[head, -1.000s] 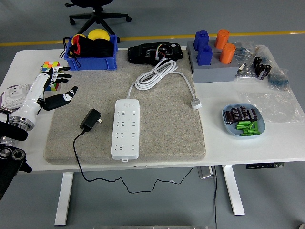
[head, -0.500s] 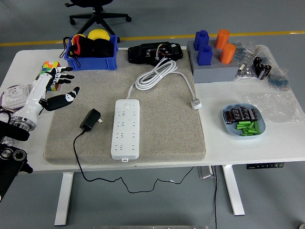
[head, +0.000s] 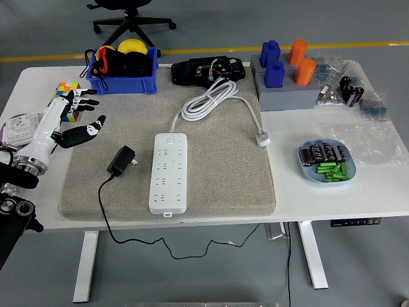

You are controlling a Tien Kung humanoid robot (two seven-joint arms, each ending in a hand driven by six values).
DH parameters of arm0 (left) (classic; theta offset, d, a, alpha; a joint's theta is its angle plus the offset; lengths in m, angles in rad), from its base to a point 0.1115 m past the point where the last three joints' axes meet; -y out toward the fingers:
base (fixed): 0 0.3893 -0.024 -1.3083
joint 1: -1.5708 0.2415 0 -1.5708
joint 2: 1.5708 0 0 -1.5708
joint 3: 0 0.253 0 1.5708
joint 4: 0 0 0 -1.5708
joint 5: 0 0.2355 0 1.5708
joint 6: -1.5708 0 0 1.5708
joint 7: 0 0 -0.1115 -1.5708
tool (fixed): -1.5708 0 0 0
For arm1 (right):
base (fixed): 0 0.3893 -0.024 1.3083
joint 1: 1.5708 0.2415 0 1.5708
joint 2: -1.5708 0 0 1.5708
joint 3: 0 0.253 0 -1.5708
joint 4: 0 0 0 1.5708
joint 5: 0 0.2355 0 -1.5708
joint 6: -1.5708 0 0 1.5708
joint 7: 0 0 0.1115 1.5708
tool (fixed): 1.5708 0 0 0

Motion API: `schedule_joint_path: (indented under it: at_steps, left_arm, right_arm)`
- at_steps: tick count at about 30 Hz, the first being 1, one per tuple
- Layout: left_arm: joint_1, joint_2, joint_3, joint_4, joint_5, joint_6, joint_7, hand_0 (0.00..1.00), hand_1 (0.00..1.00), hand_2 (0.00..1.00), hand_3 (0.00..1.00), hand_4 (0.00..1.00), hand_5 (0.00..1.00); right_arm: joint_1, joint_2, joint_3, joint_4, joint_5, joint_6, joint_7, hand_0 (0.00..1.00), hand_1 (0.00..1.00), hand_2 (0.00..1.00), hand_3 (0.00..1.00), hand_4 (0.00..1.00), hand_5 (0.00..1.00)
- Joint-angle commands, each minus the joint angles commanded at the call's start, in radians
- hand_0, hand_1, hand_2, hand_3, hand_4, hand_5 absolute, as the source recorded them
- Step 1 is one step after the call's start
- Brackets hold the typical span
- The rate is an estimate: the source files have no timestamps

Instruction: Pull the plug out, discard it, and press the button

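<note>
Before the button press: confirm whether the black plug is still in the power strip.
No, the black plug lies on the mat left of the white power strip.

A black plug (head: 121,160) lies on its side, unplugged, just below and to the right of the open left hand (head: 71,120), clear of its fingers, its thin black cord trailing down off the counter's near edge. Further right of the hand, beside the plug, a white power strip (head: 169,171) lies flat and lengthwise, sockets up, its white cable coiled beyond its far end.
</note>
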Motion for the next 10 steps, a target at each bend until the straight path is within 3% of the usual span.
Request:
schedule_joint_path:
  at_steps: [10]
  left_arm:
    - [0.003, -0.002, -0.001, -0.008, 0.001, -0.002, 0.001, 0.725, 0.675, 0.681, 0.767, 0.679, 0.107]
  right_arm:
    - [-0.003, 0.005, 0.006, -0.001, -0.001, 0.000, 0.000, 0.753, 0.686, 0.670, 0.670, 0.765, 0.669]
